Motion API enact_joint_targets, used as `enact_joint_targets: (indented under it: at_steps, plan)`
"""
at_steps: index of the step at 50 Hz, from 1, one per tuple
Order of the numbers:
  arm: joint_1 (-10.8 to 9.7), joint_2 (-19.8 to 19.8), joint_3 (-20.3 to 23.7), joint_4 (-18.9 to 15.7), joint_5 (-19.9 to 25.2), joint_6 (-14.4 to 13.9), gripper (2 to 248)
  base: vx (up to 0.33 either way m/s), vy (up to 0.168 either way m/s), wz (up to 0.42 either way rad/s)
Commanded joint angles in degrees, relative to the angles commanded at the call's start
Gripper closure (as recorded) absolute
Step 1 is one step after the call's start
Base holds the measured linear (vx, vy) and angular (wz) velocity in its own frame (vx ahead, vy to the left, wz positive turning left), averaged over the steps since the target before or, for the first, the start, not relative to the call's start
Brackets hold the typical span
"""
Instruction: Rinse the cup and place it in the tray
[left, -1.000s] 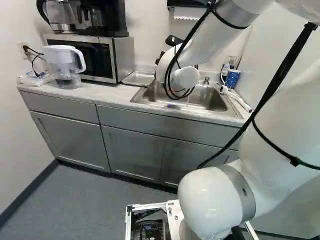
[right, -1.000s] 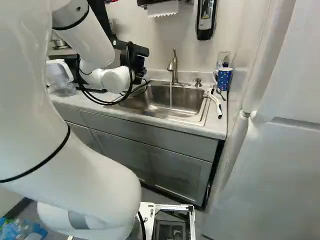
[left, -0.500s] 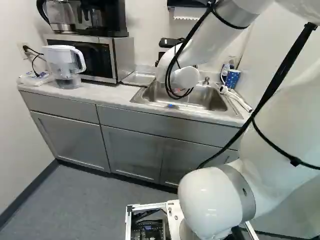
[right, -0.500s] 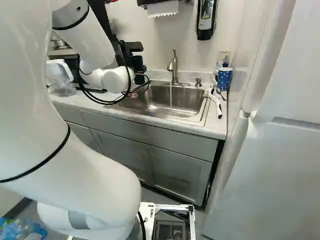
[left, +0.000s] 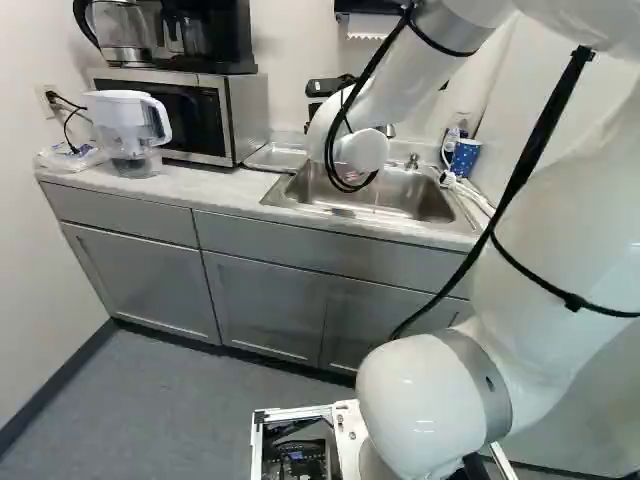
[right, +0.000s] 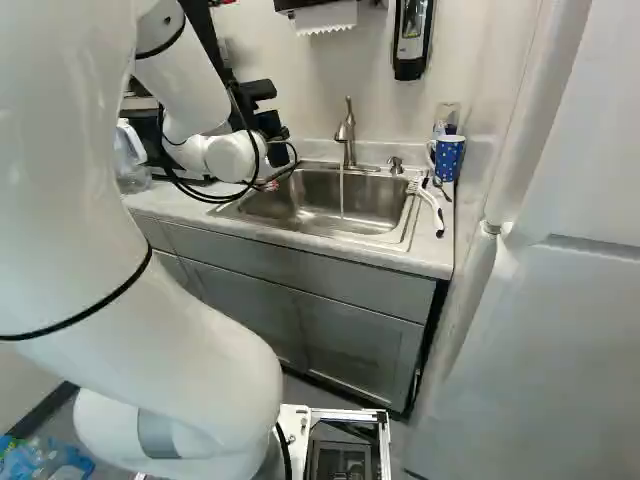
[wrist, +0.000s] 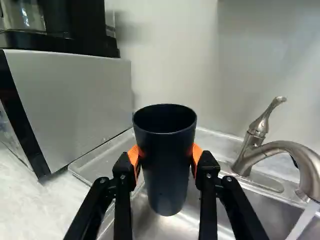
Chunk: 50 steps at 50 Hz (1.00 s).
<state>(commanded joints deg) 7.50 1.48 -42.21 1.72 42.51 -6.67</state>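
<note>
Bent white arm (left: 550, 240), gripper (right: 270, 125) clamped

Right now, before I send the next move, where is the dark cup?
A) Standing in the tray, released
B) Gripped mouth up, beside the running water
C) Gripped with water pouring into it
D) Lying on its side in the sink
B: the gripper holds the dark cup mouth up between its orange pads, while the water stream falls apart from it.

Base views, left and right behind the arm (left: 430, 400), look down, sharing the sink (right: 380, 205); wrist view closely faces its back edge.
</note>
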Motion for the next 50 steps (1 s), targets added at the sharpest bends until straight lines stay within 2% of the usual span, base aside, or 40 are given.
enact_joint_targets:
  at_steps: [27, 50]
  plan:
    - [3.2, -6.9, -7.0, 0.0, 0.0, 0.0, 129, 0.0, 0.0, 0.0]
    - [5.0, -13.6, -14.3, 1.8, 0.0, 0.0, 129, 0.0, 0.0, 0.0]
